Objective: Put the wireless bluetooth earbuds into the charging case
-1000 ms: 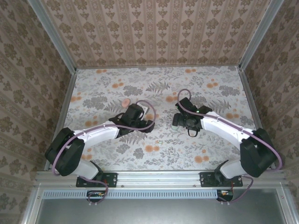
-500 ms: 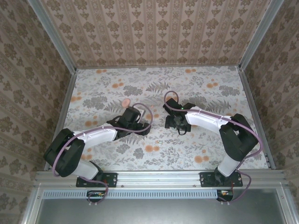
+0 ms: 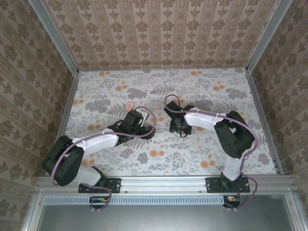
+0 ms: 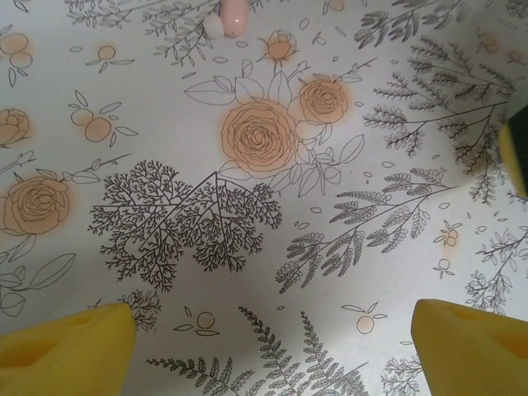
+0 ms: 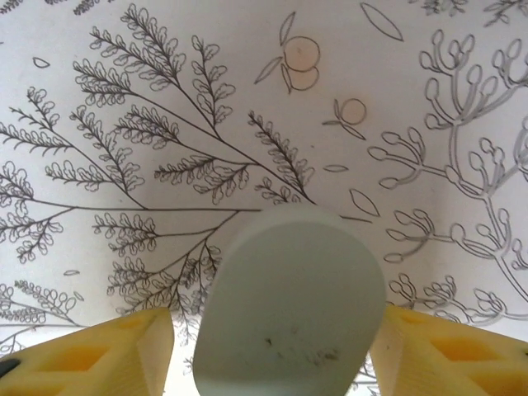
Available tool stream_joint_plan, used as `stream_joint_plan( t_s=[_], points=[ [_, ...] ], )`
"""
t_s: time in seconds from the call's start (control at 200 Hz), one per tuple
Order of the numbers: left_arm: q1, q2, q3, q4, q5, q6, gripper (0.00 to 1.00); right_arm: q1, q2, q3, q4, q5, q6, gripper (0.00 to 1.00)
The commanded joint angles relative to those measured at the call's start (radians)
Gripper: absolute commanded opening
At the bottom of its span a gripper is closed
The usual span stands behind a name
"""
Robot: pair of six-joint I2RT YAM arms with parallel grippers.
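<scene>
Floral tabletop [image 3: 192, 154], both grippers held low over it.
Left gripper [image 4: 268, 342] is spread wide, the pinkish earbud [image 4: 235, 12] lying well ahead of its jaws (at the far edge); right gripper [image 5: 271, 342] straddles the pale oval charging case [image 5: 289, 297], jaws apart, not yet pinching.

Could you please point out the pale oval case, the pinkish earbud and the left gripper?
Pale oval case [image 5: 289, 305], right wrist view, middle of its flat face.
Pinkish earbud [image 4: 235, 15], left wrist view, its rounded lower end.
Left gripper [image 4: 272, 342], left wrist view, midway between its yellow fingertips.
</scene>
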Motion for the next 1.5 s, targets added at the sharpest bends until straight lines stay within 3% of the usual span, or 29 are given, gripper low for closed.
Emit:
stream_joint_plan(
  t_s=[0.0, 0.135, 0.455, 0.62, 0.85, 0.97, 1.15, 1.295, 1.39, 1.495],
  points=[
    [0.011, -0.048, -0.023, 0.01, 0.014, 0.022, 0.88, 0.0, 0.031, 0.033, -0.004, 0.03, -0.03, 0.56],
    [0.02, -0.086, -0.052, 0.045, 0.025, 0.04, 0.88, 0.001, 0.023, 0.028, -0.01, 0.031, -0.077, 0.4],
    [0.187, -0.215, -0.082, 0.1, 0.231, 0.072, 0.88, 0.001, -0.097, 0.01, -0.036, -0.008, -0.353, 0.24],
    [0.252, -0.331, -0.122, 0.144, 0.374, 0.18, 0.86, 0.001, -0.167, 0.067, -0.103, -0.112, -0.588, 0.22],
    [0.262, -0.479, -0.108, 0.088, 0.618, 0.396, 0.85, 0.008, -0.249, 0.206, -0.269, -0.347, -0.929, 0.21],
    [0.261, -0.48, -0.111, 0.152, 0.777, 0.404, 0.85, 0.028, -0.28, 0.249, -0.317, -0.456, -1.031, 0.21],
    [0.247, -0.442, -0.081, 0.126, 0.905, 0.454, 0.83, 0.044, -0.303, 0.286, -0.402, -0.616, -1.193, 0.24],
    [0.239, -0.372, -0.006, 0.127, 0.945, 0.328, 0.82, 0.084, -0.349, 0.258, -0.345, -0.524, -1.26, 0.25],
    [0.254, -0.304, 0.059, 0.109, 0.877, 0.09, 0.82, 0.092, -0.4, 0.207, -0.253, -0.517, -1.272, 0.26],
    [0.269, -0.201, 0.144, 0.065, 0.902, -0.159, 0.75, 0.094, -0.479, 0.149, -0.124, -0.528, -1.254, 0.27]
  ],
)
